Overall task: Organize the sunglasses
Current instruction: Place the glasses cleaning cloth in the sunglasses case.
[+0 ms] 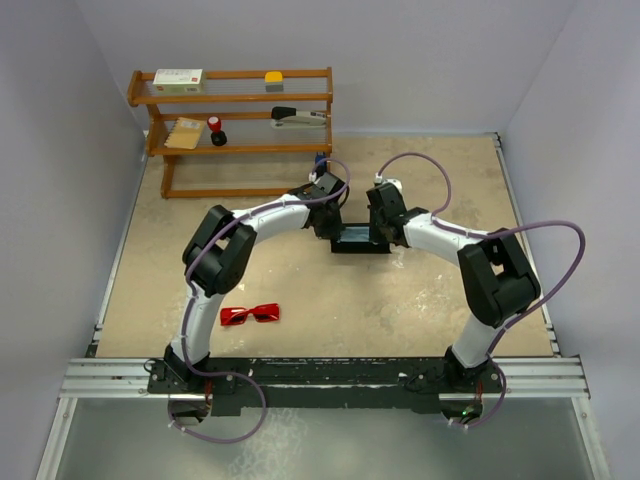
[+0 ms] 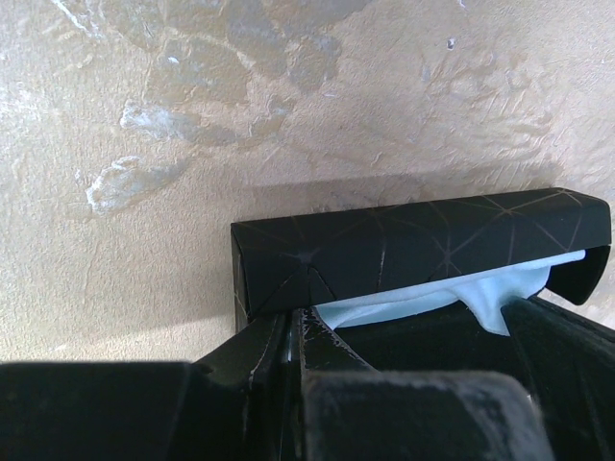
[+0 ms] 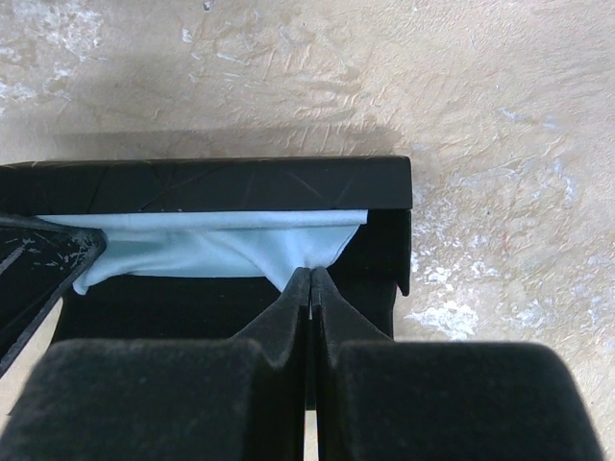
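Though near rail [image 1: 100, 376], sunglasses [image 1: 250, 315] on tabletop [image 1: 380, 300].

Nothing really readable here. The pale cardboard box [image 1: 178, 80] on the top of the brown wooden shelf rack [image 1: 240, 98], around 11 o'clock, has print, but it's too small to make out.

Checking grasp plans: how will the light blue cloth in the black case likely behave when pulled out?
Likely floppy: the cloth sags in folds and draws to a point at the right fingers. Probably light; may snag under the case lid.
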Motion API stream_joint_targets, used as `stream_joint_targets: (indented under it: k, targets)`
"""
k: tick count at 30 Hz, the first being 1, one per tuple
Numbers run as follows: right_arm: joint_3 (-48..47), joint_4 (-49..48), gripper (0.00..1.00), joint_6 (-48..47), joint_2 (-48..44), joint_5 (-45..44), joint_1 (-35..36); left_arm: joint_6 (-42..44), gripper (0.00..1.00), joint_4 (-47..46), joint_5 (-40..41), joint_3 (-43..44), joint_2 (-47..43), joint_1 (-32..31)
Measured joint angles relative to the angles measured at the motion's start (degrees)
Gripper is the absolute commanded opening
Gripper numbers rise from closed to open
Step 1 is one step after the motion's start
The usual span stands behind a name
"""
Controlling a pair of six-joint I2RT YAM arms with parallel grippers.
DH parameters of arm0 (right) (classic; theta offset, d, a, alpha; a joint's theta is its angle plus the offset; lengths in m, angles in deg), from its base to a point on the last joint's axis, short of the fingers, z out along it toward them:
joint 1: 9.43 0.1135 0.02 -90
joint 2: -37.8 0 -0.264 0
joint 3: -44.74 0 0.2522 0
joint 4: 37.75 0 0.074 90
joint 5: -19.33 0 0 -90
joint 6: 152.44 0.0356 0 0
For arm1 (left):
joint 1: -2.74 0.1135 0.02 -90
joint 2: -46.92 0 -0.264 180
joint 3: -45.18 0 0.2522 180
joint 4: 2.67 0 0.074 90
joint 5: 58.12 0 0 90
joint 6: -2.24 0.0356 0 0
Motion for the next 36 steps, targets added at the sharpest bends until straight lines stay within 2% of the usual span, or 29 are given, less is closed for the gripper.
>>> stream_joint_targets:
  k: [24,36]
  targets:
    - [2.1,-0.6,0.0,0.0,0.0,-0.2,0.0,-0.2,0.0,-1.1,-3.0,-1.3,-0.6,0.8]
    - [1.2,-0.3,0.0,-0.7,0.0,-0.2,0.0,2.8,0.0,5.7,-4.0,3.9,-0.5,3.0]
